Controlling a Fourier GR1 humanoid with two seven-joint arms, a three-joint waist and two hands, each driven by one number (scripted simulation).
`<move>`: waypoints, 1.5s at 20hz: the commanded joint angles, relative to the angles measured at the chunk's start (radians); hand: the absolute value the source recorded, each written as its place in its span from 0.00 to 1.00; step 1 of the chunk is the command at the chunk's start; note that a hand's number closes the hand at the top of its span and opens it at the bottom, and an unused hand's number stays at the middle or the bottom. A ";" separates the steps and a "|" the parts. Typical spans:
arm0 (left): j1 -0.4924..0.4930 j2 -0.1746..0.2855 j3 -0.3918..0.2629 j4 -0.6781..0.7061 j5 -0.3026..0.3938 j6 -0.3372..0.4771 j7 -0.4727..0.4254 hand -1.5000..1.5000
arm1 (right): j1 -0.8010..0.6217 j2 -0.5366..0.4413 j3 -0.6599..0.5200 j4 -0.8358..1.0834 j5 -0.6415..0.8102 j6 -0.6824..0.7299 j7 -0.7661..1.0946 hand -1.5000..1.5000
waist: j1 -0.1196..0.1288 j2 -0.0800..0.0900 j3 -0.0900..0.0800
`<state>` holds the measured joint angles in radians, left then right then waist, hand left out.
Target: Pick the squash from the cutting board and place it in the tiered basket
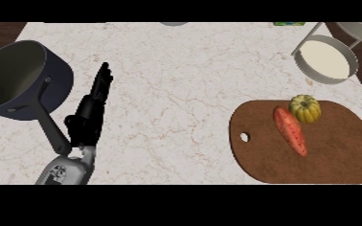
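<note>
A small yellow-green ribbed squash (305,108) sits on the brown cutting board (325,158) at the right, near the board's far edge. An orange-red sweet potato (290,130) lies beside it on the board, touching or nearly touching it. The tiered basket (324,60), grey-rimmed with a cream inside, stands at the far right of the counter. My left hand (90,110) rests at the left with fingers straight, pointing away, holding nothing. My right hand does not show.
A dark blue saucepan (28,79) stands at the far left, its handle (53,133) running down beside my left hand. A green object (289,24) and a grey round thing (173,24) peek in at the counter's far edge.
</note>
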<state>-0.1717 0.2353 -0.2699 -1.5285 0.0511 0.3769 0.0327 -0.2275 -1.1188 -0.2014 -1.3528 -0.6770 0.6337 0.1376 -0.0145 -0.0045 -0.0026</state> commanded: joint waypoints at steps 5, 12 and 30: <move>0.009 -0.010 -0.011 -0.003 -0.003 -0.018 -0.023 0.50 | -0.081 -0.247 0.126 -0.279 0.313 0.076 0.103 0.00 | 0.042 0.005 -0.002; -0.011 -0.016 -0.003 -0.031 -0.014 -0.027 0.025 0.50 | -0.198 -0.151 0.343 -0.462 0.404 0.013 0.388 0.00 | 0.050 0.007 0.001; 0.092 -0.063 -0.003 -0.104 -0.090 -0.021 0.021 0.50 | -0.386 0.087 0.528 -0.428 0.404 0.172 0.802 0.00 | 0.021 0.000 0.002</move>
<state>-0.1549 0.1900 -0.2359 -1.5543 -0.0060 0.3274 0.0449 -0.6289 -1.0324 0.3154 -1.7458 -0.2523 0.7587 0.8113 0.0105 -0.0003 -0.0010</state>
